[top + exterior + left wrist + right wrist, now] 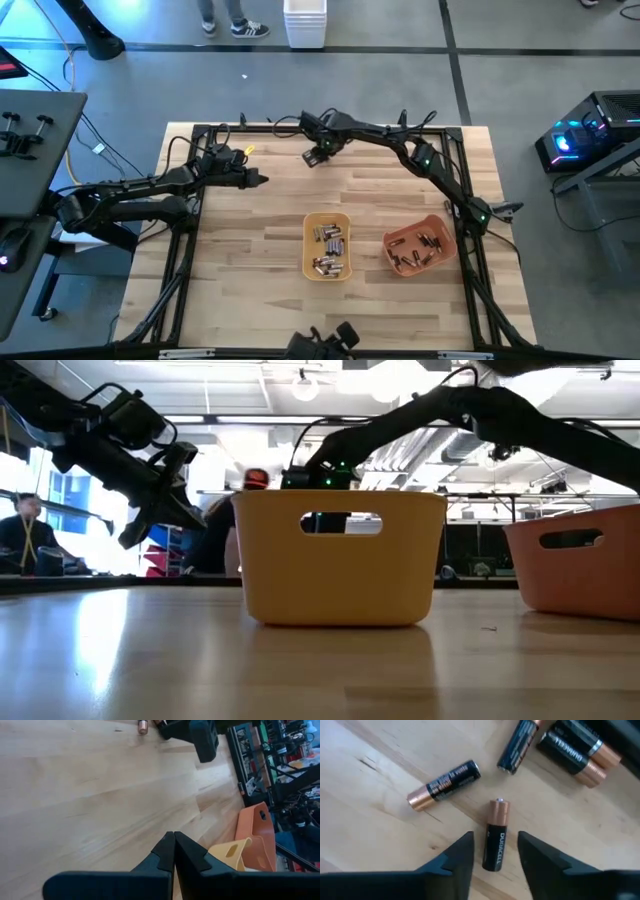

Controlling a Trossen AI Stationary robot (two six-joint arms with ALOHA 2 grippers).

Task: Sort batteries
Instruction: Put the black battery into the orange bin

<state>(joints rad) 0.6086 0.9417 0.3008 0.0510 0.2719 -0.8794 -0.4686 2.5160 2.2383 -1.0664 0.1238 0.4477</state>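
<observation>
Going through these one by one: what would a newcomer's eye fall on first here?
Probably the right end effector at the table's far edge, its fingers open astride a black-and-copper battery lying on the wood, with more loose cells beside it. Next, the yellow tray and orange tray near the front, both already holding batteries.

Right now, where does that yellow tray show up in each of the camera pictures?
High view: the yellow tray sits at table centre, batteries inside, left of the orange tray.
Low view: it fills the middle, handle slot facing the camera.
Left wrist view: only a corner shows, low at the right.
Right wrist view: not in it.
Shared landmark: the orange tray, always next to it.
</observation>
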